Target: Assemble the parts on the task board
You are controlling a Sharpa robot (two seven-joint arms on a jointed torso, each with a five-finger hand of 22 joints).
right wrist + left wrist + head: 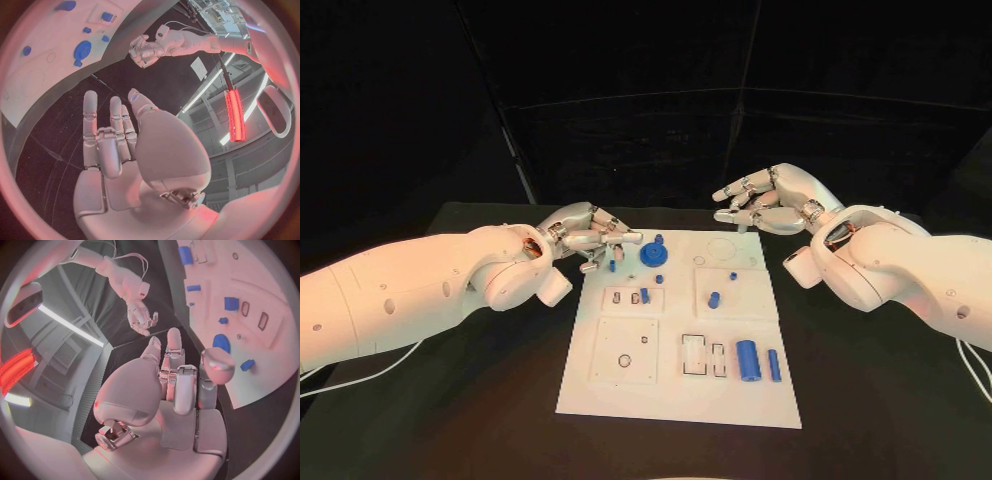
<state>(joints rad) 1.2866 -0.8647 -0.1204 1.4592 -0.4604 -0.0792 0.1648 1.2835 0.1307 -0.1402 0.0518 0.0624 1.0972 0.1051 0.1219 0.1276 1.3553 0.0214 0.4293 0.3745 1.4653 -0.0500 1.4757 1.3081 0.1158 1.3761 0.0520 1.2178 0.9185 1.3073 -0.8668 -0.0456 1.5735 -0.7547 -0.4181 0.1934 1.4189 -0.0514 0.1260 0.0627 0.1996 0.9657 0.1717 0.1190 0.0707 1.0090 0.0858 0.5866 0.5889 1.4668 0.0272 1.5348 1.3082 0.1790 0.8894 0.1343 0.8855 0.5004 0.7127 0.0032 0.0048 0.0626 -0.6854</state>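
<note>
Black table (pixel 473 400) under dark backdrop; white rectangular task board (pixel 678 385) centred; small blue plastic parts (pixel 747 360) scattered on board, judged light, rigid, best pinched at sides; left hand (pixel 589 238) at board's far-left corner, fingers curled, nothing seen held; right hand (pixel 773 200) beyond far-right corner, fingers apart.

board: task board (pixel 733 400) lies mid-table (pixel 877 400)
far left: round part (pixel 656 255) on the board, left hand (pixel 589 232) just beside
near right: two cylinders (pixel 759 362) on the board
far right: right hand (pixel 773 200) beyond the far edge
</note>
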